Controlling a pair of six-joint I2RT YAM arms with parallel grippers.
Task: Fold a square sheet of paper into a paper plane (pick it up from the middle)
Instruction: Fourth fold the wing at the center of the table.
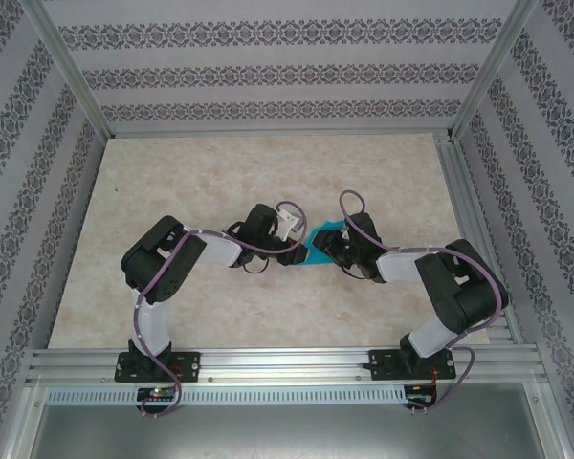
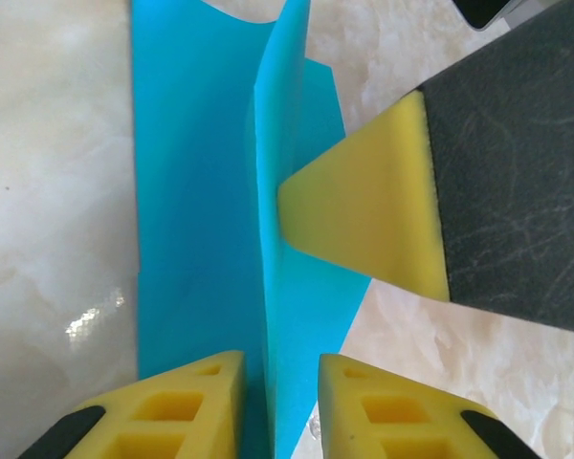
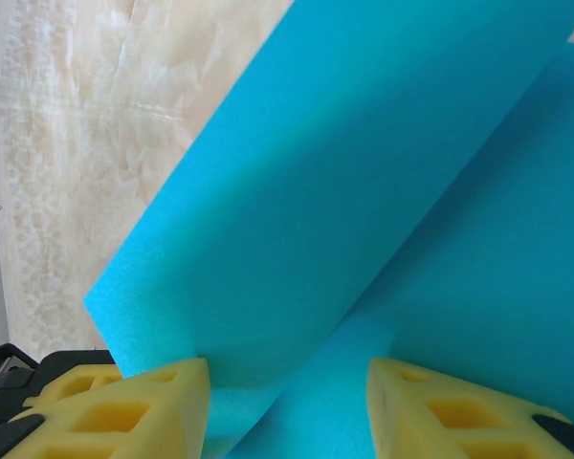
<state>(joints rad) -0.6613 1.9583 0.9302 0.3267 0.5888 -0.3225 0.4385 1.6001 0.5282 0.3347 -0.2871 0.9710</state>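
Evidently the step in hand is a crease. The thin teal-blue square sheet of paper (image 2: 196, 191) lies mid-way across the pale marbled table (image 1: 220, 172), between the 2 arms, 1 part flat and a flap standing up along a fold line.

The left gripper (image 2: 280, 365) straddles the foot of that flap. Its 2 yellow foam fingers are slightly parted, and as far as I can judge the paper runs through the gap unpinched. The right gripper (image 3: 289, 375) stands wider open and holds nothing, with the flap rising between its fingers. From the left wrist, 1 of those fingers (image 2: 364, 215) touches the flap's side.

To do this well, I would tip the flap over slowly from low down, near the fold, and check that the edges meet before pressing. Thin paper on a smooth top will likely slide, so the flat part wants pinning.

The sheet's far corners are cut off in both wrist views. From above, the wrists cover most of the paper, so whether the fold runs true I cannot tell.
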